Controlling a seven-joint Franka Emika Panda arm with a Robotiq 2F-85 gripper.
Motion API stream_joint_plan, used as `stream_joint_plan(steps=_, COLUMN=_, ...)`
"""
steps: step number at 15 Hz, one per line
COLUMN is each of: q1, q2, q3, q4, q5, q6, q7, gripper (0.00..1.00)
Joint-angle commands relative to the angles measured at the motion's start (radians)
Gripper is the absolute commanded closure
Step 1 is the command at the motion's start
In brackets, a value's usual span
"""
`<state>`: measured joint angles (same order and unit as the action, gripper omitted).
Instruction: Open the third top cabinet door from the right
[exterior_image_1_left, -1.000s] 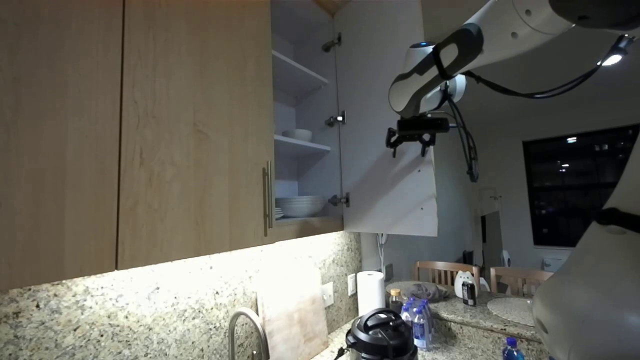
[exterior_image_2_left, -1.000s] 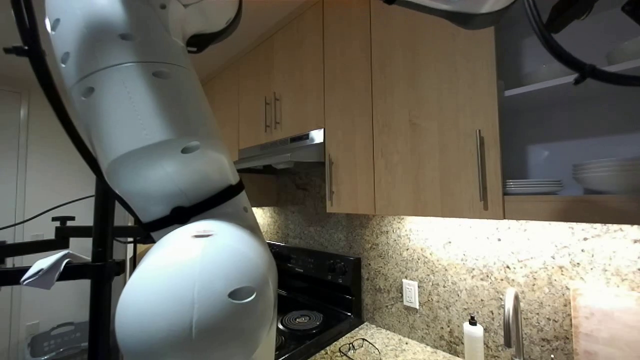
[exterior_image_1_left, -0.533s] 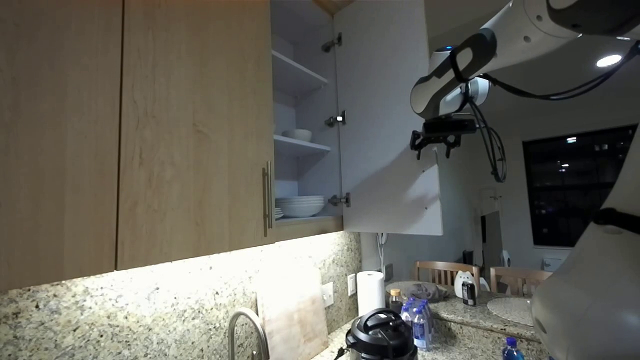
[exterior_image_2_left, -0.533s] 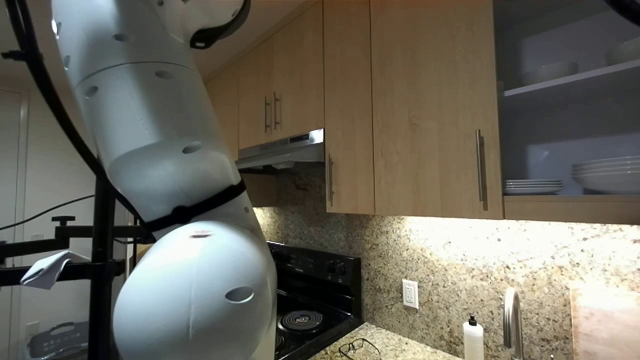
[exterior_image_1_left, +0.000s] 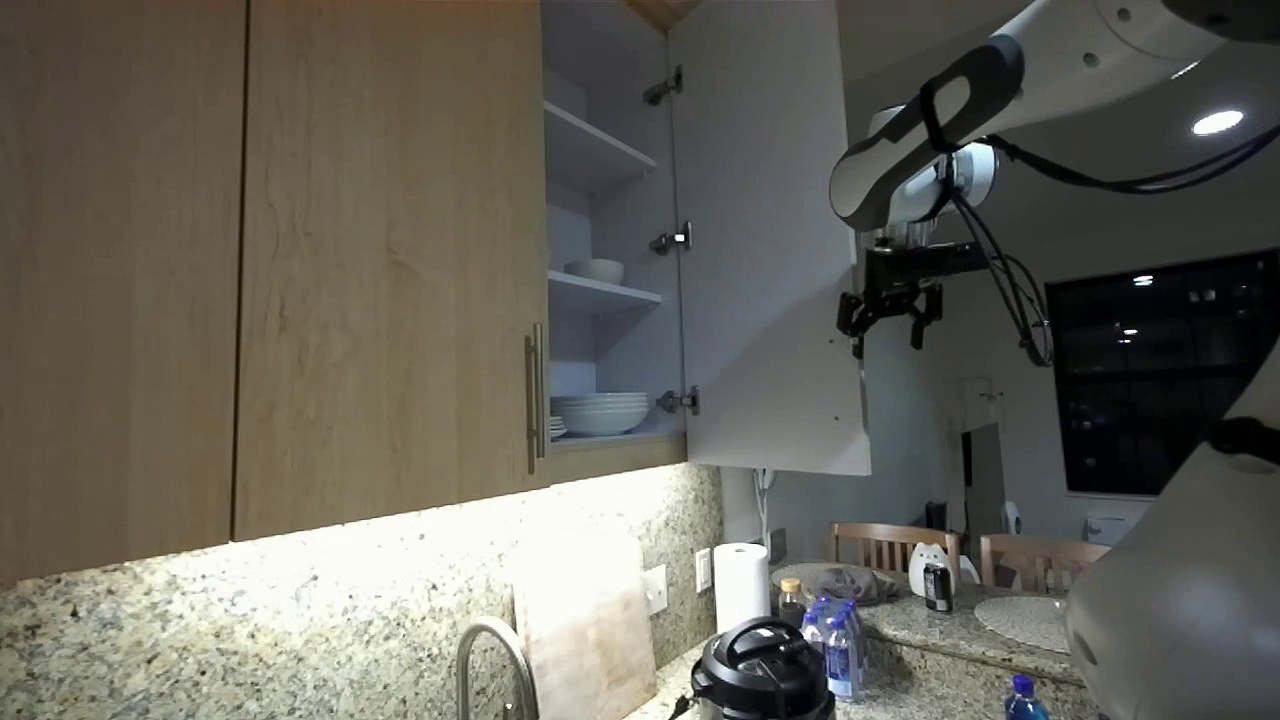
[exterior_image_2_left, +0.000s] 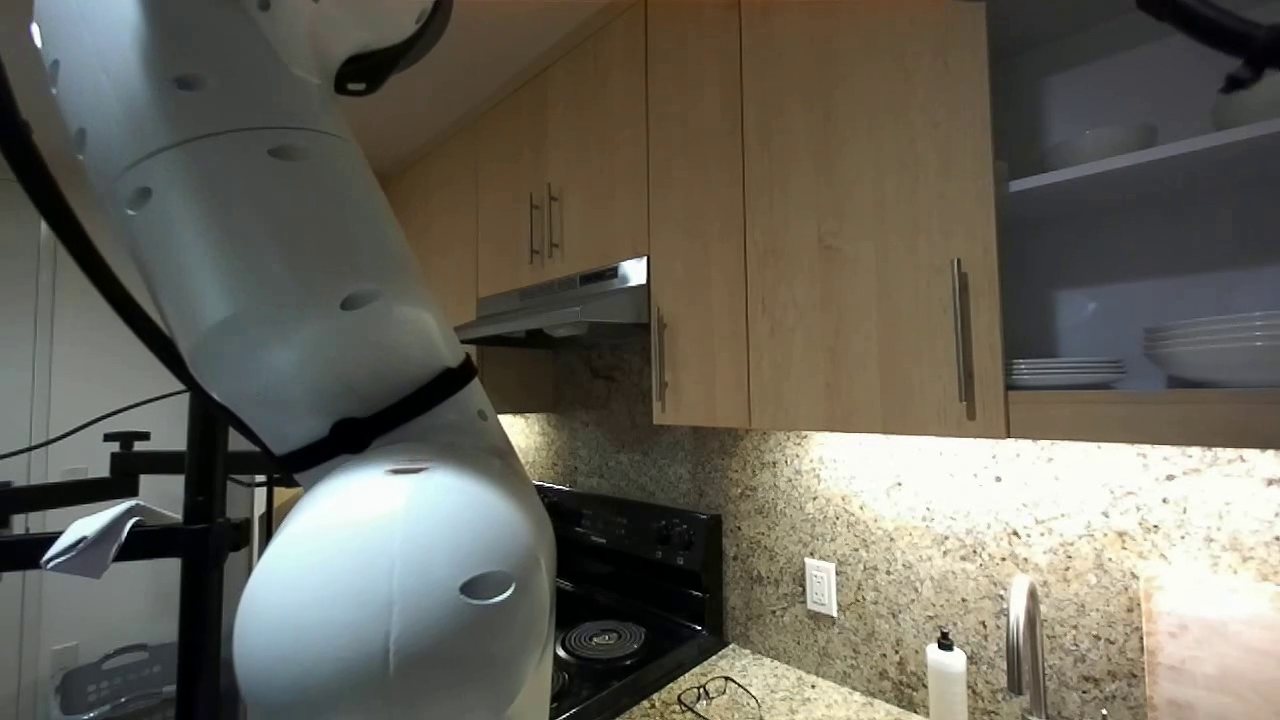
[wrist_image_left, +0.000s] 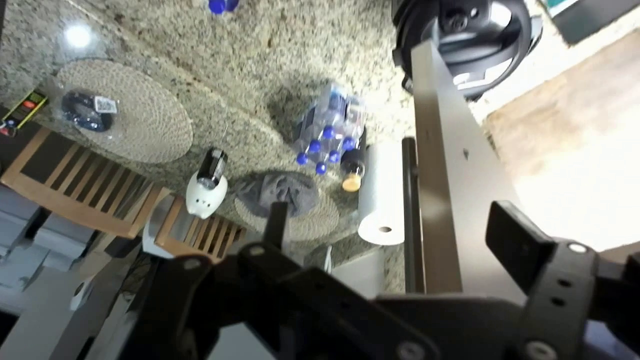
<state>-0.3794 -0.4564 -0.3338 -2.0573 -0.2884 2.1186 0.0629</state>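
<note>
Cabinet door with a white inner face (exterior_image_1_left: 770, 250), swung wide on metal hinges (exterior_image_1_left: 670, 402) at the right side of the pale-wood cupboard (exterior_image_1_left: 620, 456); counting it as first, the third from the right, a narrow pale-wood door (exterior_image_2_left: 697, 220) with a slim metal handle (exterior_image_2_left: 658, 360), is closed; my black two-fingered gripper (exterior_image_1_left: 888, 345) hangs at the swung door's free edge, its fingers (wrist_image_left: 517, 247) spread far apart and holding nothing; in the wrist view that edge and its dark bar handle (wrist_image_left: 411, 215) appear between them, though I cannot tell whether either finger touches; inside the cupboard, stacked white bowls (exterior_image_1_left: 600, 412); on the speckled granite counter (wrist_image_left: 260, 30), a round black-lidded cooker (exterior_image_1_left: 765, 665), partly screened by the door in my wrist view; near it, clear blue-capped bottles (exterior_image_1_left: 840, 655) and an upright white paper roll (exterior_image_1_left: 742, 585).
</note>
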Motion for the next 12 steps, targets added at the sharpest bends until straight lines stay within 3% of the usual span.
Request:
stream_joint_plan(steps=1, q1=0.020, q2=-0.102, q3=0.021, q4=-0.093, q5=0.021, q6=-0.170, q7=-0.092, gripper=0.00)
stream_joint_plan(steps=7, q1=0.115, q2=-0.154, q3=0.089, q4=-0.172, q5=0.101, q6=-0.480, q7=-0.085, gripper=0.00)
stream_joint_plan(steps=12, q1=0.222, q2=-0.126, q3=0.183, q4=-0.156, q5=0.118, q6=-0.672, q7=-0.093, gripper=0.00)
